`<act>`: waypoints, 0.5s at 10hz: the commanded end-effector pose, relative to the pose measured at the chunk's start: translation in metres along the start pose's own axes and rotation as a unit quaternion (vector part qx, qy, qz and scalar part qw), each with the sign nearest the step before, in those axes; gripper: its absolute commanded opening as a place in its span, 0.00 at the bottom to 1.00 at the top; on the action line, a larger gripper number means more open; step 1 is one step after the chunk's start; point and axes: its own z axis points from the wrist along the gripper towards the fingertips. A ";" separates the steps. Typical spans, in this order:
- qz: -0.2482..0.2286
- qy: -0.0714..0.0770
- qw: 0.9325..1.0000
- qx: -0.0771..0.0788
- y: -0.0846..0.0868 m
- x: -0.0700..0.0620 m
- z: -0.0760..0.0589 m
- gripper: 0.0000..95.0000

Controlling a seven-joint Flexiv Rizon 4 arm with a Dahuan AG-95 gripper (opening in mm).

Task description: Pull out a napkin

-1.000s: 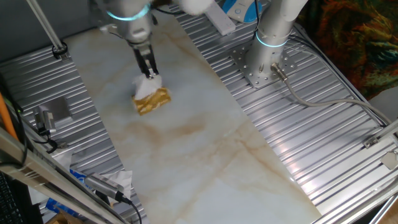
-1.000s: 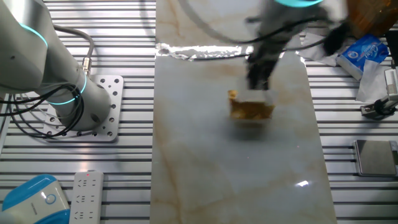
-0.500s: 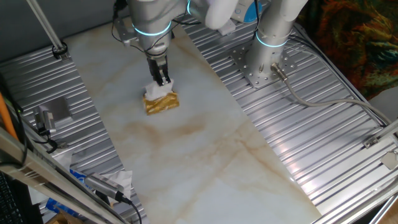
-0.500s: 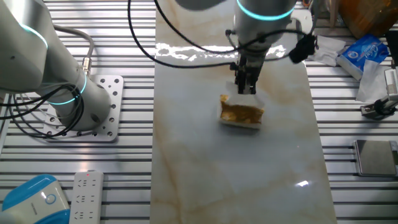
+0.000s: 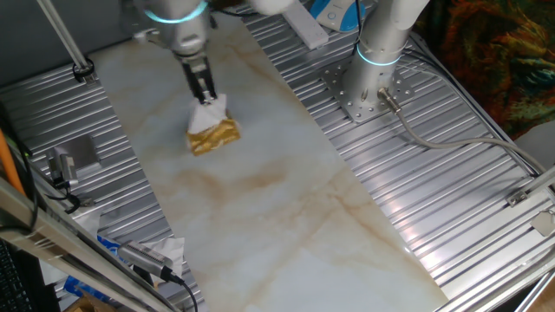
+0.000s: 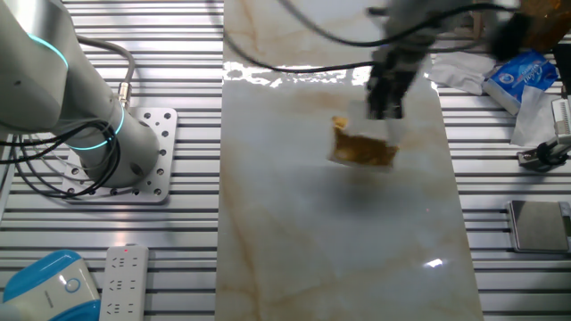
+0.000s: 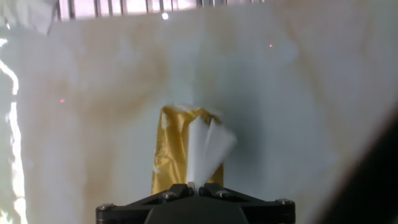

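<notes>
White, thin napkin (image 7: 204,149) is pinched in the closed end effector (image 7: 191,185), rising from the crinkled, shiny gold packet (image 5: 212,135) directly beneath it. Likely risk: the soft sheet tears, or the light packet hanging from it drops onto the smooth marble surface (image 5: 286,225).

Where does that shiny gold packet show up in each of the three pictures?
One fixed view: the gold packet hangs upper left above the marble top, just under the gripper.
The other fixed view: upper middle-right, blurred.
Hand view: bottom centre, behind the napkin.
Shared landmark: the white napkin pinched above the packet.
</notes>
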 end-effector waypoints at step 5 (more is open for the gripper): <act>-0.017 -0.046 0.999 0.002 -0.013 0.020 0.098 0.00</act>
